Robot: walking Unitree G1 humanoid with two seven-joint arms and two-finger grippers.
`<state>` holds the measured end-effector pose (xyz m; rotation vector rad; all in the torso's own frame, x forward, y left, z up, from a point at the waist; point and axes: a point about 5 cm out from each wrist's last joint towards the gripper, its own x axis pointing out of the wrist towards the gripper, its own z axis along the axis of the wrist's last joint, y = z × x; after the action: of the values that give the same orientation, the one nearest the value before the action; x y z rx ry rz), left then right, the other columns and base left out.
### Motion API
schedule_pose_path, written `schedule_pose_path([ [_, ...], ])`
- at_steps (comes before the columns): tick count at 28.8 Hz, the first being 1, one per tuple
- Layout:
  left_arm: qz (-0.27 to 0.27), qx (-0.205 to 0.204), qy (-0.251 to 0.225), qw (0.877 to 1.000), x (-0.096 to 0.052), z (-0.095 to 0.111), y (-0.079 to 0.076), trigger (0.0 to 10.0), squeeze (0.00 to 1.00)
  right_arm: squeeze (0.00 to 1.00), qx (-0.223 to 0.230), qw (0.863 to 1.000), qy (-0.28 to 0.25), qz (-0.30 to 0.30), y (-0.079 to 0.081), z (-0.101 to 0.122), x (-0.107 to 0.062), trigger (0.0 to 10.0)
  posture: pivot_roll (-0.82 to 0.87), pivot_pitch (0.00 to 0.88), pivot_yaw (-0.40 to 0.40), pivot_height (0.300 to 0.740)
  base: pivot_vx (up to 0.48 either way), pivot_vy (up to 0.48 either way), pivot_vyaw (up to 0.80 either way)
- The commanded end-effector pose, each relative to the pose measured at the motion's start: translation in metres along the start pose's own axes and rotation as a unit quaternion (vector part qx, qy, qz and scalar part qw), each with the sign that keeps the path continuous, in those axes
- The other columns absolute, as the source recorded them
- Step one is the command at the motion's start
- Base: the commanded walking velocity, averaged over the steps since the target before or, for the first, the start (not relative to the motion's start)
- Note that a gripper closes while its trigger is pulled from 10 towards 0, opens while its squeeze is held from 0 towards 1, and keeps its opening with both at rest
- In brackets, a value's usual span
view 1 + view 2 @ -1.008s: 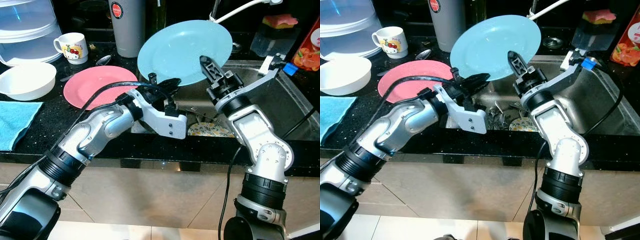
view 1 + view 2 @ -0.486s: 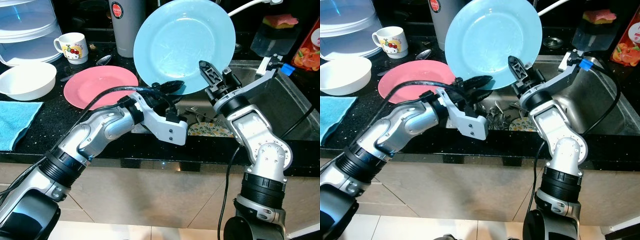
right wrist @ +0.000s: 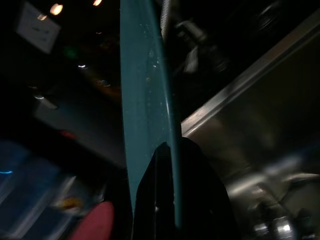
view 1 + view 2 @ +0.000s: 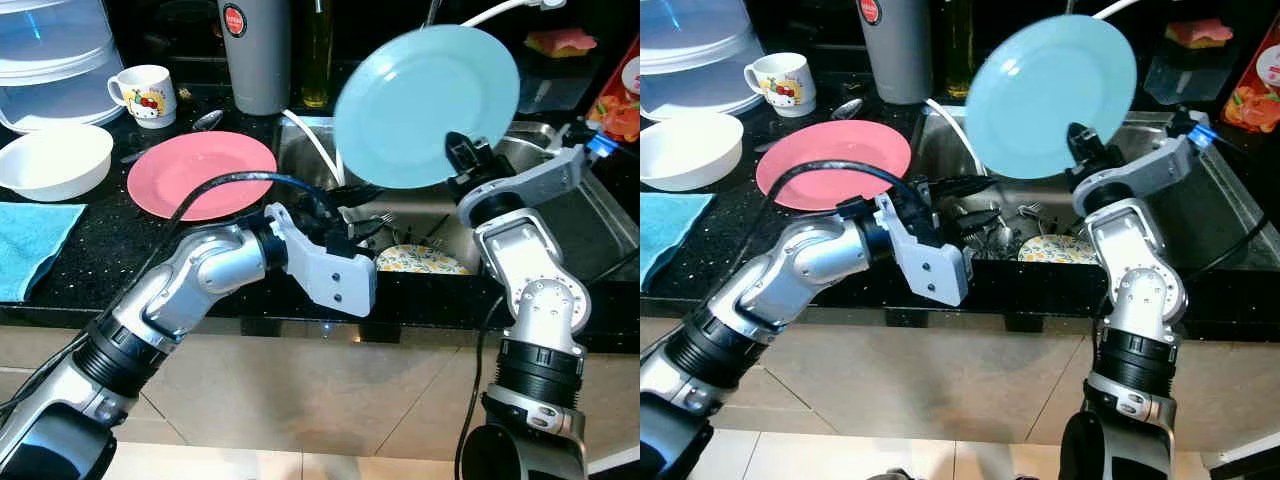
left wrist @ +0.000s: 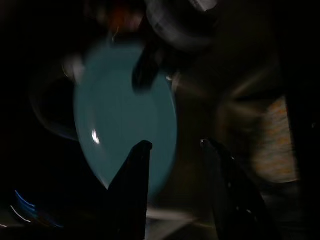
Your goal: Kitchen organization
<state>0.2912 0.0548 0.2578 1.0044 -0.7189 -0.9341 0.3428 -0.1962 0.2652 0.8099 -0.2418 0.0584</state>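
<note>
Right gripper [image 4: 462, 158] jaws clamp the blue plate [image 4: 428, 105] upright above the sink [image 4: 560, 215], left gripper [image 5: 172, 150] jaws apart, empty; you likely next lower it into the sink.

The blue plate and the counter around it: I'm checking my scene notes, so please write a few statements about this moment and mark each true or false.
1. The right gripper is shut on the rim of the light blue plate, holding it up over the sink. True.
2. The left gripper also grips the blue plate. False: its fingers are open and apart from the plate.
3. The pink plate lies flat on the black counter. True.
4. The white bowl sits on the pink plate. False: it stands beside it on the counter.
5. The white mug lies in the sink. False: it stands on the counter.
</note>
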Motion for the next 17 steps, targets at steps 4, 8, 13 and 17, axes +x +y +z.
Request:
schedule_pose_path([
  [4, 0.031, -0.222, 0.061, 0.973, 0.005, -0.013, 0.003, 10.0, 0.0, 0.0, -0.123, 0.992, 0.012, -0.006, -0.004, -0.01, 0.001, 10.0, 0.12, 0.076, 0.022, 0.74, 0.0, 0.0, 0.0],
  [8, 0.053, -0.294, 0.092, 0.95, 0.006, -0.023, 0.007, 10.0, 0.0, 0.0, -0.206, 0.978, 0.039, 0.012, -0.003, -0.023, -0.001, 10.0, 0.12, 0.075, 0.024, 0.74, 0.0, 0.0, 0.0],
  [13, 0.074, -0.453, 0.171, 0.872, 0.004, -0.048, 0.005, 10.0, 0.0, 0.0, -0.327, 0.937, 0.108, 0.05, -0.002, -0.051, -0.005, 10.0, 0.12, 0.078, 0.023, 0.74, 0.0, 0.0, 0.0],
  [17, 0.076, -0.524, 0.197, 0.825, 0.005, -0.051, 0.004, 10.0, 0.0, 0.0, -0.38, 0.911, 0.14, 0.076, -0.003, -0.064, -0.007, 10.0, 0.12, 0.081, 0.023, 0.74, 0.0, 0.0, 0.0],
])
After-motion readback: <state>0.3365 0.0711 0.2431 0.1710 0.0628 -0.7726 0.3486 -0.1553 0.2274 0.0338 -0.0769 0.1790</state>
